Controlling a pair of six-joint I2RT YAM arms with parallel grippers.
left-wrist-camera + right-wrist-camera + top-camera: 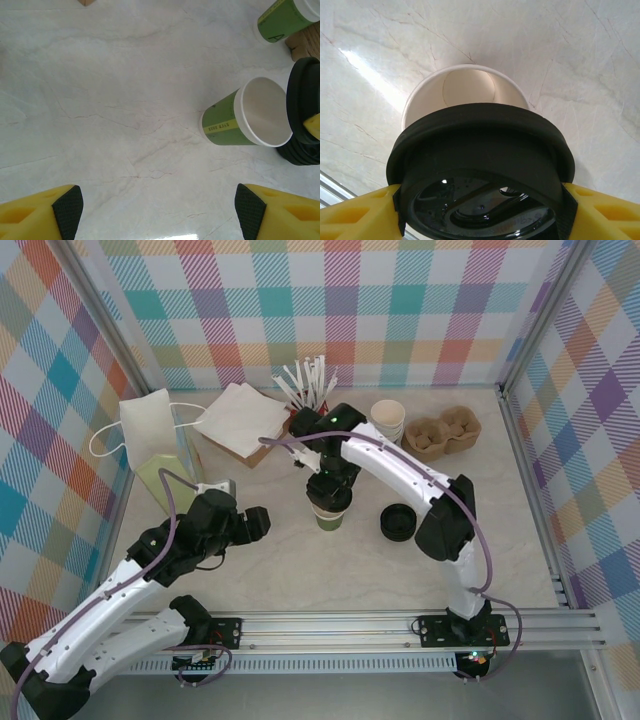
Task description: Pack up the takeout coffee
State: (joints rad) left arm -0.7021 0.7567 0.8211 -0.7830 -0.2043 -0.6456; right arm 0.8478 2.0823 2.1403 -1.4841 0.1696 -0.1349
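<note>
In the overhead view we find the takeout coffee cup point(328, 518) upright at the centre of the frame, on the pale table point(300, 570); the right pincer point(481, 202) hangs just above it, its yellow fingers closed on a black lid point(480, 145) that hides the lower part of the cup's cream mouth; the left pincer point(159, 212) stands wide apart at the bottom of its wrist view, gripping nothing, the cup at middle right.
</note>
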